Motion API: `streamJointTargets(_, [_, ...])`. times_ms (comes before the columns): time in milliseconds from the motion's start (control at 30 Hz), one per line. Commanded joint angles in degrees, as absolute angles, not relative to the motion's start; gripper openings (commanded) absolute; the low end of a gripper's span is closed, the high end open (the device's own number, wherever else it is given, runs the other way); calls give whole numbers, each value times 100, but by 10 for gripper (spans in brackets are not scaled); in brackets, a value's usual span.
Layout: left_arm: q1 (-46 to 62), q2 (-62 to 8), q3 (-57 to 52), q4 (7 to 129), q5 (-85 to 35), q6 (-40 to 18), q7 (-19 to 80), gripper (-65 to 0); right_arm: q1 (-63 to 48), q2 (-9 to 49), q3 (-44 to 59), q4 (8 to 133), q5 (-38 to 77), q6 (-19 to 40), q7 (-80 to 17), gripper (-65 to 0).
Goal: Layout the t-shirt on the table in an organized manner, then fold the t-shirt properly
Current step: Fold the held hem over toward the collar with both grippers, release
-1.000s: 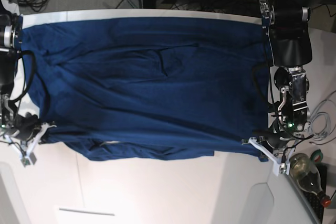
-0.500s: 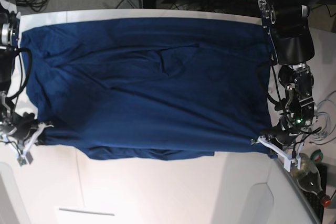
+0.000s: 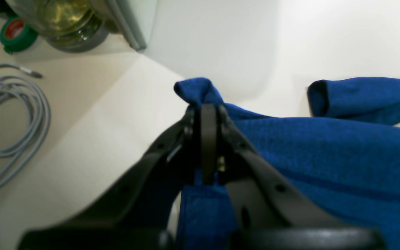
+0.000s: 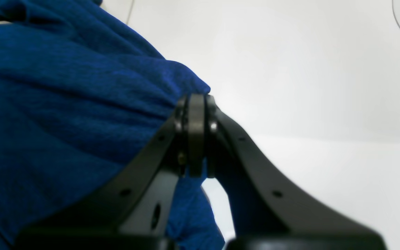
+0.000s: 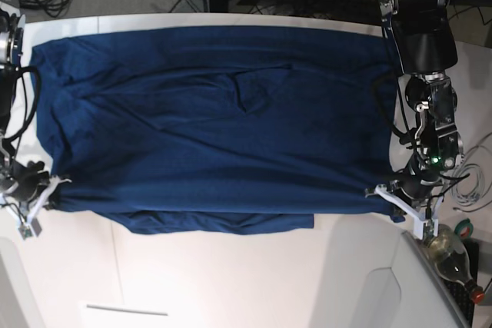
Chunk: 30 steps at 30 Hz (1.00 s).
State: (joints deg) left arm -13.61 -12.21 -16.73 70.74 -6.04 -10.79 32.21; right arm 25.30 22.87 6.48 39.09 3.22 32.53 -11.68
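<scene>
while both arms sit at the near corners of the cloth, your left claw (image 3: 205,114) is clamped tight on a bunched corner of the t-shirt (image 5: 215,124), a small tuft poking out just past its tips. your right claw (image 4: 194,104) is pinched on the opposite corner the same way, fabric draped off to one side of it. between the two claws the t-shirt lies stretched across the surface (image 5: 231,282), a lower layer peeking out along the near edge. just beyond your left claw sit a grey cable coil (image 3: 9,114), a glass bottle (image 3: 68,24) and green tape (image 3: 14,33).
</scene>
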Motion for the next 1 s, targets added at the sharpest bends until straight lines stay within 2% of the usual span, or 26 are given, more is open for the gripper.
streamJointTargets(0, [-1367, -1297, -1719, 7160, -611, -1059, 3108, -650, 2589, 2413, 664, 4031, 374, 3363, -1068, -648])
streamJointTargets(100, [-1174, -1297, -1745, 7222, -611, -1059, 3108, -650, 2246, 2413, 673, 4532, 374, 3486, -1156, -648])
streamJointTargets(267, [-778, -1297, -1754, 7495, -620, -1059, 3108, -650, 1657, 2413, 708, 5736, 374, 3486, -1868, -648])
streamJointTargets(467, [-233, -1297, -1754, 7837, -629, -1059, 3116, -650, 1341, 2422, 936, 5903, 374, 3486, -1991, -648])
streamJointTargets(700, [497, -1481, -1763, 8365, -1560, -1033, 3116, -650, 901, 2413, 1473, 5974, 374, 3521, -2044, -648])
streamJointTargets(967, [1059, -1376, -2158, 8769, -1622, -1033, 3116, -650, -31, 2352, 1684, 7178, 400, 3521, -2571, -648])
